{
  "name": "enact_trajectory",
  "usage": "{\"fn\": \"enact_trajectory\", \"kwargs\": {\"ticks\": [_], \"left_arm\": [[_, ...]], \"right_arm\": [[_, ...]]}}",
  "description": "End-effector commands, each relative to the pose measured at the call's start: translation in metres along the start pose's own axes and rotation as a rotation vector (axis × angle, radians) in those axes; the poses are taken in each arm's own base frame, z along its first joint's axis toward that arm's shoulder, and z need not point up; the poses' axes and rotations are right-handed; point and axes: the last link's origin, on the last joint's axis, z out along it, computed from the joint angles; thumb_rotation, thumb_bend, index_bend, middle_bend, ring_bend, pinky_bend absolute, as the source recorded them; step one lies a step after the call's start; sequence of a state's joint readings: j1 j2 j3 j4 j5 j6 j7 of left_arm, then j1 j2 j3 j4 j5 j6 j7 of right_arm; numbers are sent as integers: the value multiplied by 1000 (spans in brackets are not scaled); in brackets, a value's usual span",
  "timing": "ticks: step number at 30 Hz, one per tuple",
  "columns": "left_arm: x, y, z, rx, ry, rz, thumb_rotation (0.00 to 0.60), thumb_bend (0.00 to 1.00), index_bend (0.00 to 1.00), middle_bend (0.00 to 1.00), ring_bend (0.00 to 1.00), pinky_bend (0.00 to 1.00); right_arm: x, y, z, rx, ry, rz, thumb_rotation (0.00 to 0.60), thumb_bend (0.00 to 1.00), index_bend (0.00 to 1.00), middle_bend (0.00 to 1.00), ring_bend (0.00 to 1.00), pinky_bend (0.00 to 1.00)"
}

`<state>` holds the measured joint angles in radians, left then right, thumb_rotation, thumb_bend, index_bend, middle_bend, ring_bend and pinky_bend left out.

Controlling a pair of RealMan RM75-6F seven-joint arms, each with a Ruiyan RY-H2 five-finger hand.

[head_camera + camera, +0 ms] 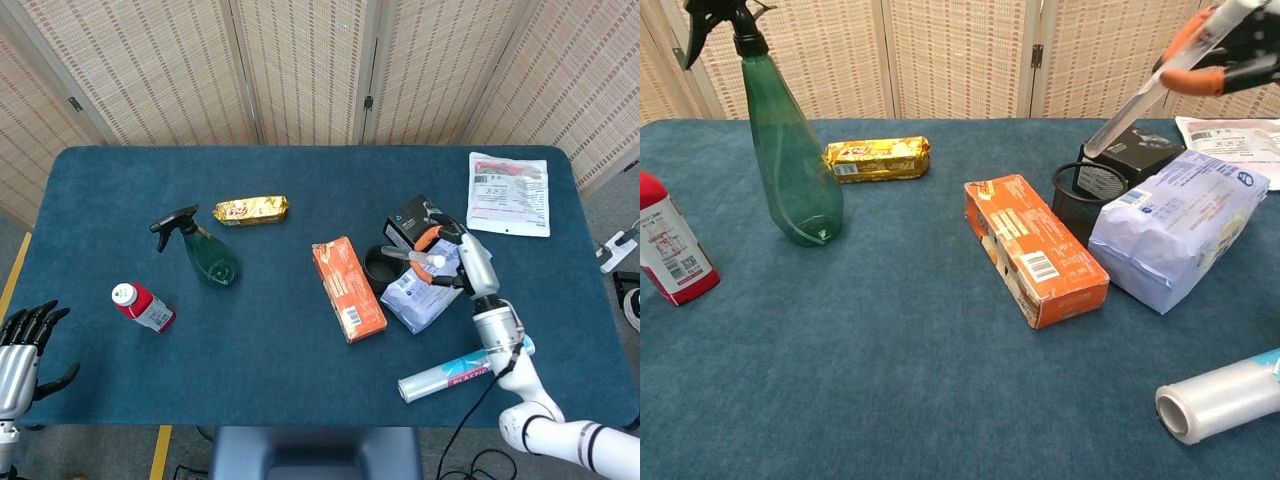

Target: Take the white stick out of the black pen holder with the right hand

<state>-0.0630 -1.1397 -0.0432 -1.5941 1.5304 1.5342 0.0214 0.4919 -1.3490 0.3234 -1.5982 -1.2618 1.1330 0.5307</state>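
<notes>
My right hand [455, 265] grips the white stick [405, 254] by its upper end, raised over the table. In the chest view the right hand [1230, 55] sits at the top right edge, and the white stick [1150, 90] slants down to the left. Its lower tip hangs just above the rim of the black mesh pen holder [1087, 195], which stands upright between the orange box and the blue-white bag. From above, the pen holder [380, 266] shows nothing inside. My left hand [22, 345] stays open off the table's lower left corner.
An orange box [1035, 248] lies left of the holder, a blue-white bag [1180, 235] to its right, and a black box [1135, 150] behind. A plastic wrap roll [1220, 398] lies front right. A spray bottle [790, 150], gold packet [877, 158] and red bottle [670, 245] are left.
</notes>
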Motion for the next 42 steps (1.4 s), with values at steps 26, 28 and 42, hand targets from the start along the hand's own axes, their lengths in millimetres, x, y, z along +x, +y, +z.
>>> {"fn": "enact_trajectory", "kwargs": {"ticks": [26,28,42], "left_arm": [[0,4,3,-18,3,-8,600,276,198,146,143,135],[-1,4,3,-19,3,-9,600,275,198,146,143,134],[-2,4,4,-18,0,-12,600,276,198,146,143,135]], "right_arm": [[44,1,-32,-168,-30,348,600,418,642,426,172,127],[47,2,-33,-177,-43,334,600,412,642,426,172,127],[45,8,-27,-80,124,-88,600,427,642,428,172,127]]}}
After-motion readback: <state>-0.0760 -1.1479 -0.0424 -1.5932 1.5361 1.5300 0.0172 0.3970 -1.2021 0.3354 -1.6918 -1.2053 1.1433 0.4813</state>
